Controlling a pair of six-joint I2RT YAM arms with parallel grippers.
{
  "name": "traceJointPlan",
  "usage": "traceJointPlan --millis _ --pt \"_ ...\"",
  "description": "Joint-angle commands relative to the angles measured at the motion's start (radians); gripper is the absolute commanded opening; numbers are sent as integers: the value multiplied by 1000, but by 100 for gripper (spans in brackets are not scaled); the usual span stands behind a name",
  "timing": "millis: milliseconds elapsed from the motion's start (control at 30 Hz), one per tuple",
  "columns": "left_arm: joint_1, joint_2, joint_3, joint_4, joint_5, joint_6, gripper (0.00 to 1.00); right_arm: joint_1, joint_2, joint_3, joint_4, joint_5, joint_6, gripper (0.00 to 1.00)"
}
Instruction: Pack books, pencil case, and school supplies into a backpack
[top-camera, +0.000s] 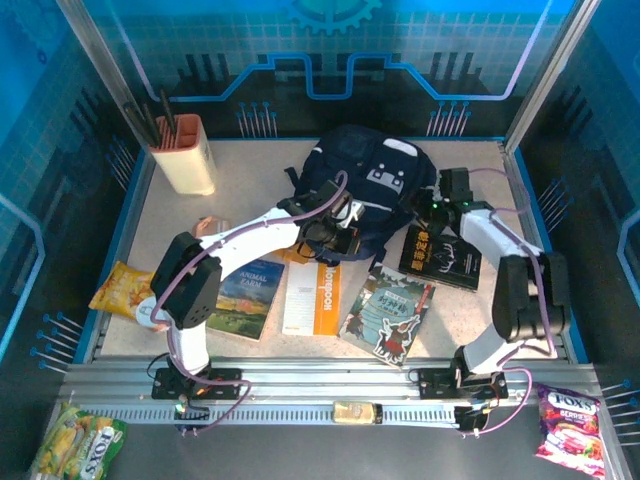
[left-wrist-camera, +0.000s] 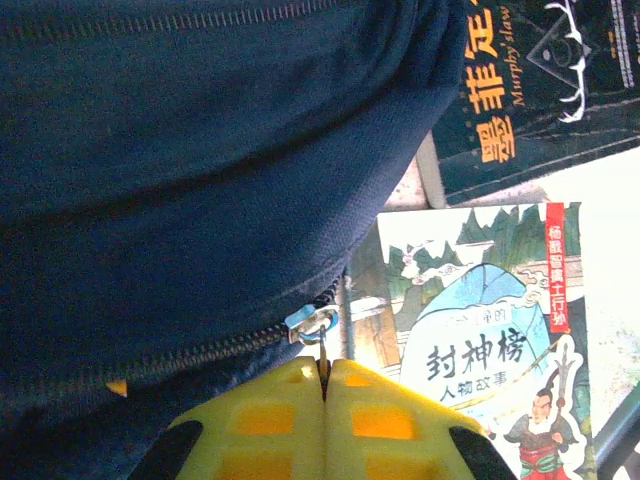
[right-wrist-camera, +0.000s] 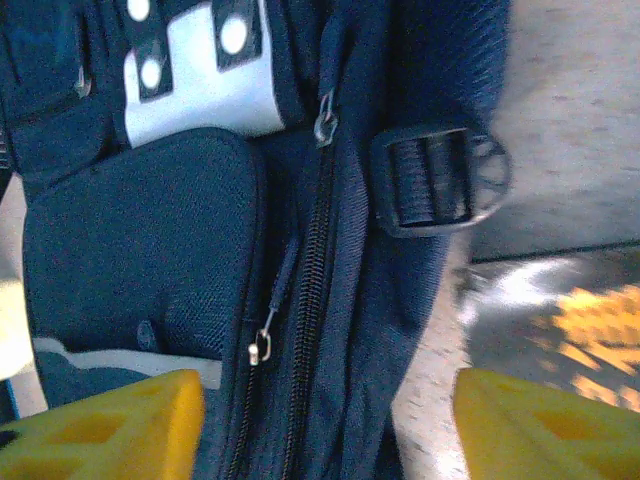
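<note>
The navy backpack (top-camera: 372, 178) lies at the back centre of the table. My left gripper (left-wrist-camera: 325, 378) is shut on the thin metal zipper pull (left-wrist-camera: 324, 350) at the bag's near edge, just below the slider (left-wrist-camera: 313, 322). My right gripper (right-wrist-camera: 325, 430) is open at the bag's right side, its yellow fingers (right-wrist-camera: 110, 425) straddling a closed zipper (right-wrist-camera: 315, 290). Four books lie in front of the bag: Animal Farm (top-camera: 248, 298), the orange-and-white notebook (top-camera: 312, 298), the cartoon cover (top-camera: 388, 312) and a black one (top-camera: 440, 257). The pencil case is out of view.
A beige holder with pencils (top-camera: 183, 152) stands at the back left. A yellow snack bag (top-camera: 122, 290) lies at the left edge. Candy bags (top-camera: 570, 425) lie off the table beyond the front rail. A strap buckle (right-wrist-camera: 440, 180) sits above my right gripper.
</note>
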Motion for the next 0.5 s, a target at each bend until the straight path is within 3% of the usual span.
traceJointPlan --millis 0,200,333,467 --pt "-13 24 66 -23 74 0 0 1 -132 -75 18 -28 79 74" --pt "-24 73 112 -34 91 -9 0 126 -206 -263 156 -92 338 84" --pt "-25 83 122 -44 78 -13 0 211 -177 -298 222 -49 476 85" --pt "-25 79 114 -44 83 -13 0 233 -100 -284 298 -80 506 83"
